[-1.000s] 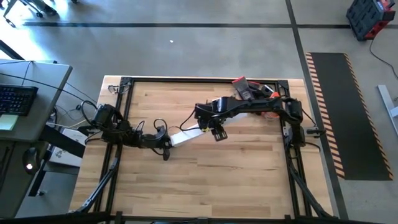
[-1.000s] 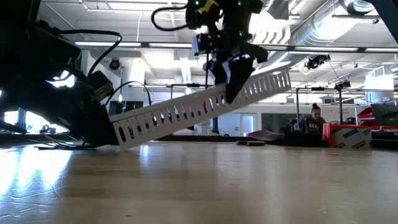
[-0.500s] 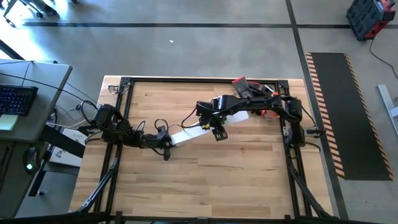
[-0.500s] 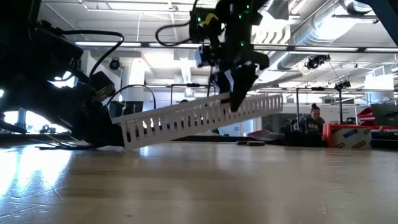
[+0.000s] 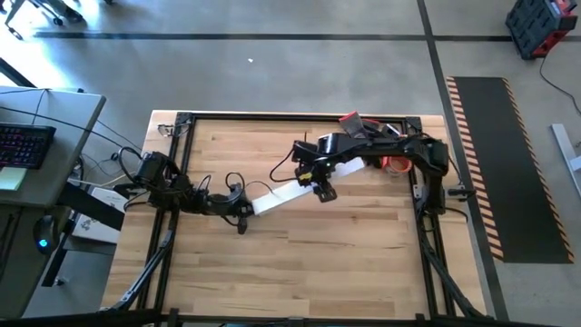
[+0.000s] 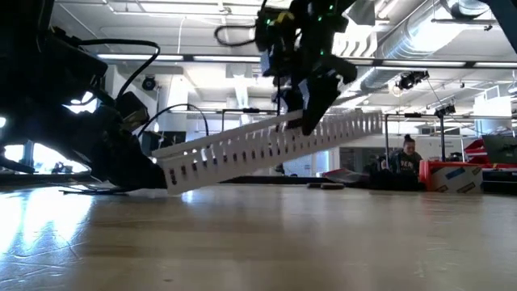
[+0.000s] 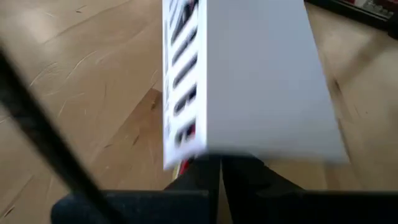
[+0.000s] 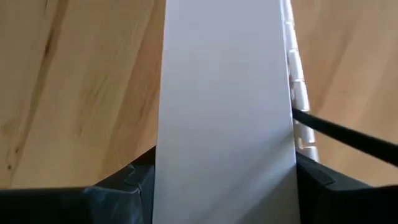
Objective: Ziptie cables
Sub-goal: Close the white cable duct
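The right arm is holding one piece right now: a long white slotted channel (image 6: 271, 145) held up off the bench (image 5: 300, 250), tilted, with one end low and the other end high. In the low view you can see the row of slots along its side wall pretty clearly.

The left gripper (image 5: 243, 207) is down near the left side of the bench, fingers fully closed next to the low end of the channel. Its wrist camera shows the channel's flat white face running away from the pinched fingers (image 7: 205, 180), with a bit of something reddish peeking out at the channel's end, right by the fingers. Looks like it could be one of the cables, but I honestly can't tell from that view.

The right gripper (image 5: 320, 184) sits around the middle of the bench, closer to the far edge, with its fingers (image 8: 118, 186) spread to either side of the channel and clamped on its walls partway along. A thin dark wire (image 8: 348, 138) crosses the side of that wrist view.

The cables as a bundle aren't clearly showing anywhere; if they're inside the channel, it's covered. There's a pile of red and dark stuff (image 5: 368, 134) at the far right corner of the bench. A person (image 6: 406, 158) is sitting way back in the room.
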Robot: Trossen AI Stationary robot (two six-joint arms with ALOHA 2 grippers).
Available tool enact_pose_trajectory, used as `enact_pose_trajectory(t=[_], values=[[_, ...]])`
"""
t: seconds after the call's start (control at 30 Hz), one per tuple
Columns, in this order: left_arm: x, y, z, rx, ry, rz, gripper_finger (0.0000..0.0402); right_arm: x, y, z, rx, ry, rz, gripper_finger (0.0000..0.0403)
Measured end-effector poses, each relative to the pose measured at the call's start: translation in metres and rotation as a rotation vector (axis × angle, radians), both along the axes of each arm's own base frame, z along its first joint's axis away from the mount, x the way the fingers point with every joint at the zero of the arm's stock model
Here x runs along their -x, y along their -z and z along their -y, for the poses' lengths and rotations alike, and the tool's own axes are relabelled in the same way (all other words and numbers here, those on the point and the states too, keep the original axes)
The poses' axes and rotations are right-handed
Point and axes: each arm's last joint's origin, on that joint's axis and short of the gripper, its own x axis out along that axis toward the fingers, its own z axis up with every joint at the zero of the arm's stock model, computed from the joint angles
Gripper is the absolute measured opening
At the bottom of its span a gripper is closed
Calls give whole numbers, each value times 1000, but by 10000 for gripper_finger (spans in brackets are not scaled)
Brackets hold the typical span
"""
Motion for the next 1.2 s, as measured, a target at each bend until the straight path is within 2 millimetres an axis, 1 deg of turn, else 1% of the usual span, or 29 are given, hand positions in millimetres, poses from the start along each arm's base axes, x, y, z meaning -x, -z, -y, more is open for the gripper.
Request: enact_pose_trajectory(t=[0.17,0.23,0.33,0.43,0.6,0.67,0.73,0.87,1.0,1.13,1.2], values=[[0,0,0,-1,2,-2,0,10,-25,2,84,-10,60,201],[0,0,0,-1,2,-2,0,12,-30,4,101,-3,73,201],[1,0,0,-5,4,-4,0,12,-30,7,69,16,82,201],[6,-2,3,-22,57,-12,0,16,-17,6,11,36,59,201],[22,-15,4,73,102,23,0,26,19,3,-52,87,-8,201],[29,-18,2,97,94,11,0,28,32,0,-124,98,12,201],[31,-22,2,106,88,7,0,29,43,-2,-187,110,43,201],[32,-31,0,98,89,38,1,30,58,-9,-203,119,81,201],[29,-42,-1,-5,132,113,13,33,66,-14,-210,116,86,201],[23,-51,1,-199,241,154,52,37,72,-16,-221,118,68,201],[19,-52,5,-299,327,132,77,40,75,-14,-231,128,55,201]])
